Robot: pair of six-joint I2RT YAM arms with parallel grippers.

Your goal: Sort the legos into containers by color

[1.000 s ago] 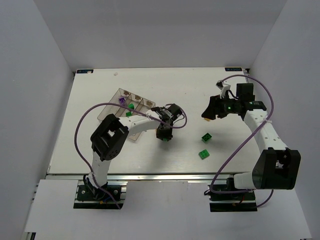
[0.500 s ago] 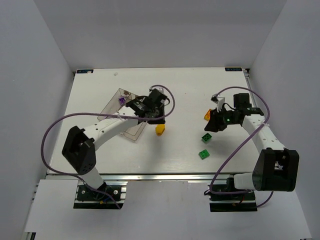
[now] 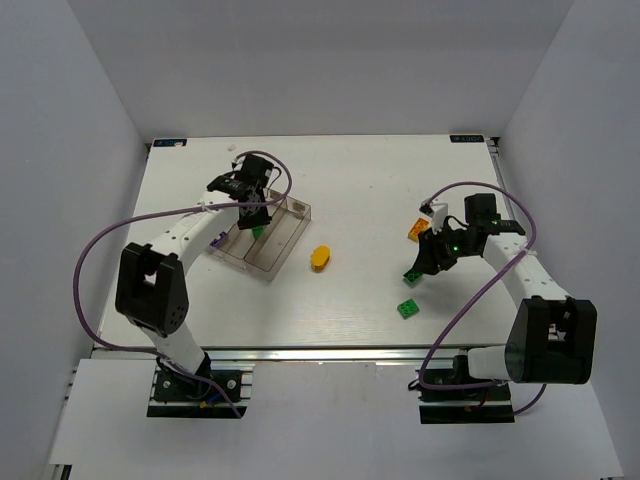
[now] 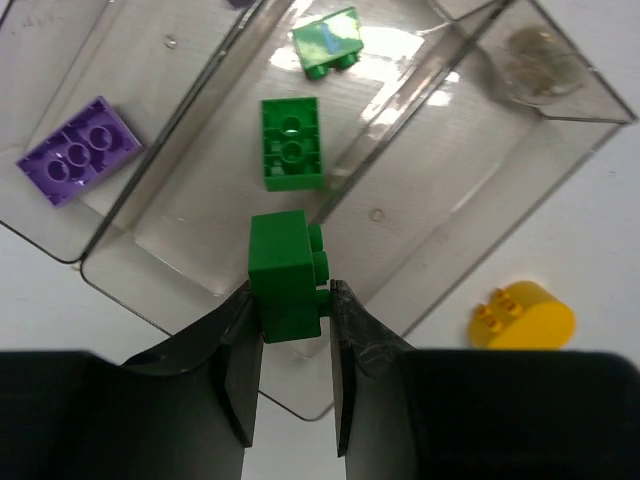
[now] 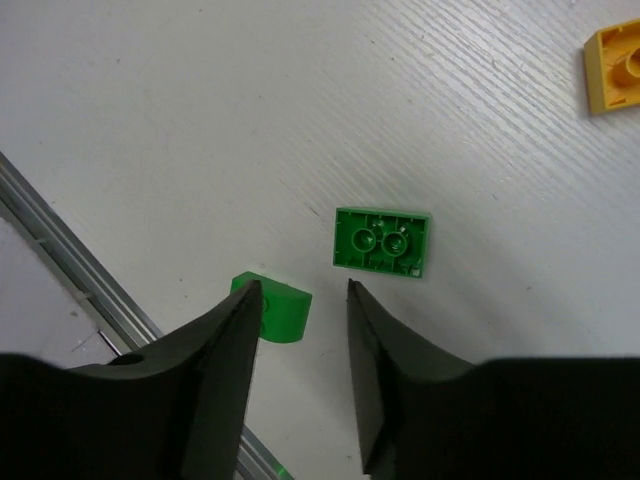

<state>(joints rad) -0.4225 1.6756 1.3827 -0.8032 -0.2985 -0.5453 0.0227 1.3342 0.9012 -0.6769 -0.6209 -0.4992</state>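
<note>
Looking like a robotics lab cell: plain white walls [image 3: 90, 90] boxing in a white table [image 3: 350, 180], robot arms [image 3: 530, 275] w/ purple cables [image 3: 88, 258] sitting bolted to an alu rail [image 3: 330, 352].

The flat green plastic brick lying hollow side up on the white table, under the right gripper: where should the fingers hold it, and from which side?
Probably from straight above, pinching the two long side walls of the flat green plastic brick. It lies flat, upside down, so those walls stand upright, parallel and closest together. The open right gripper would likely need turning first.
</note>
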